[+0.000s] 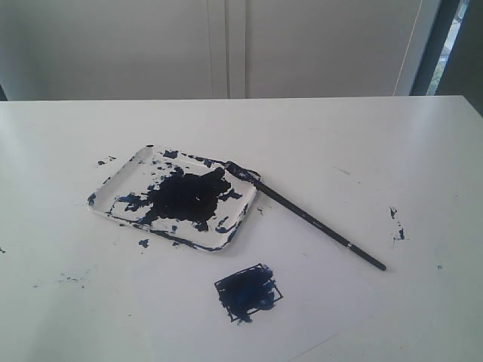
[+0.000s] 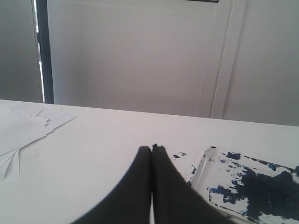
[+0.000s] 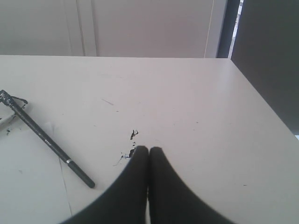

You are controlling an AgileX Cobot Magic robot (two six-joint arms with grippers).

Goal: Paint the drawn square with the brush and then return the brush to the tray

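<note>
Table (image 1: 362, 136): white and matte, with stray dark paint specks (image 1: 396, 226) towards the right side.
Room: pale panelled wall (image 1: 151, 45) behind the table; a dark window strip (image 1: 445, 45) at the far right.
Tray (image 1: 173, 197): left of centre, lying flat, smeared with a big blue-black blotch.
Brush (image 1: 302, 215): tip resting on the tray's far right corner, handle lying on the table and slanting to the near right.
Square (image 1: 249, 292): in front of the tray, scribbled dark blue.
Paper (image 2: 23, 128): loose white sheets near the table edge.
Left gripper (image 2: 152, 148): jaws pressed together, holding nothing, beside the tray.
Right gripper (image 3: 148, 149): jaws pressed together, holding nothing, apart from the brush.
</note>
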